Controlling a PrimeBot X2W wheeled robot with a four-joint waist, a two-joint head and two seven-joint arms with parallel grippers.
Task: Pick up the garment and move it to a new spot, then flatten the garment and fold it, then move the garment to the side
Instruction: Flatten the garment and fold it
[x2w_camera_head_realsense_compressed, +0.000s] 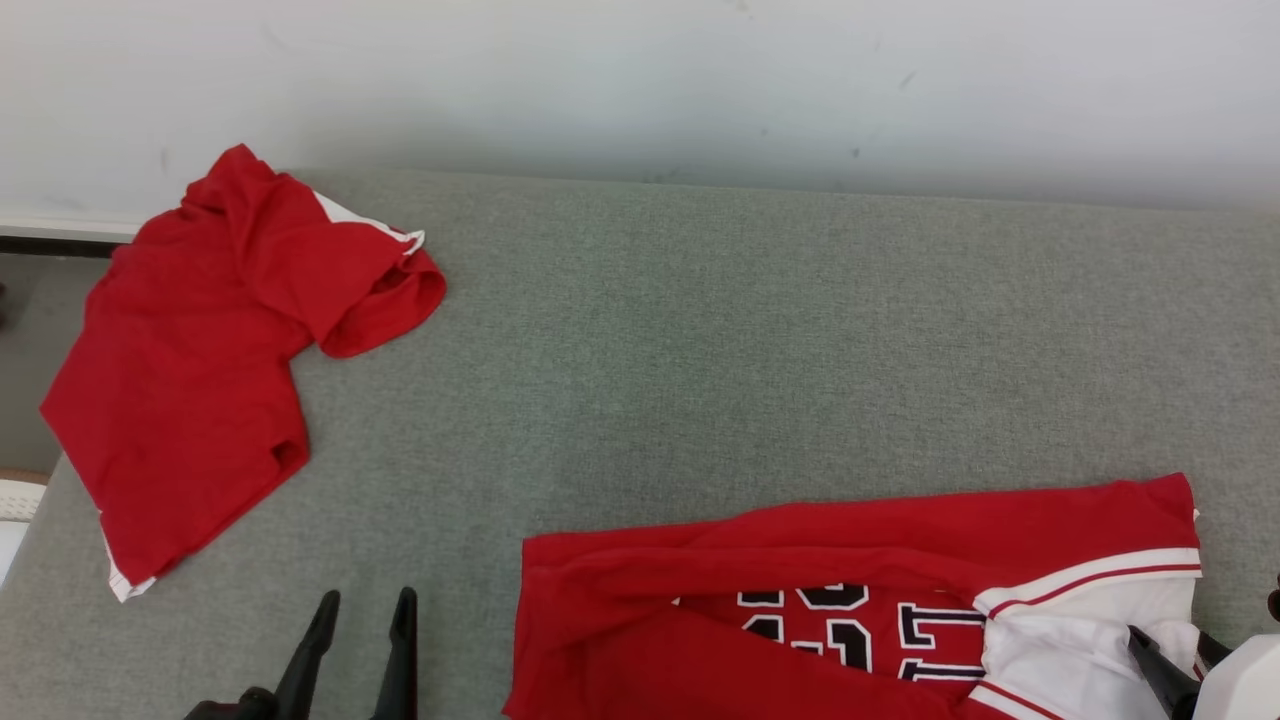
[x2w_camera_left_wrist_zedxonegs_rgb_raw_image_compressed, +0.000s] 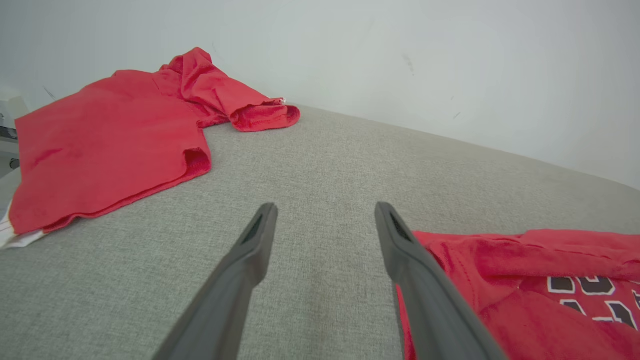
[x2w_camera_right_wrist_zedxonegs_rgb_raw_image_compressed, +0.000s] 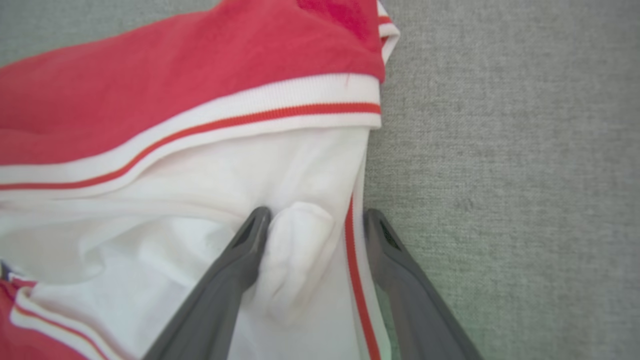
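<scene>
The red jersey (x2w_camera_head_realsense_compressed: 800, 545) lies rumpled at the near right of the bench (x2w_camera_head_realsense_compressed: 760, 330); it looks soft, light and limp. The right claw (x2w_camera_right_wrist_zedxonegs_rgb_raw_image_compressed: 312, 245) stands wide astride its white fold, seemingly a fair place to pinch; the left claw (x2w_camera_head_realsense_compressed: 367, 615) hangs wide, empty

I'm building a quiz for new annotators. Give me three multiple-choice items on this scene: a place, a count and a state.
1. Where on the grey surface does the plain red garment lie? A. far left B. near right C. centre
2. How many red garments are there? A. one B. two C. three
3. How does the right claw stand? A. shut on nothing B. open astride a white fold C. open over bare surface
Key: 1 A, the head view shows it far left. 2 B, it plus the numbered garment. 3 B, fingers apart with the fold between.
</scene>
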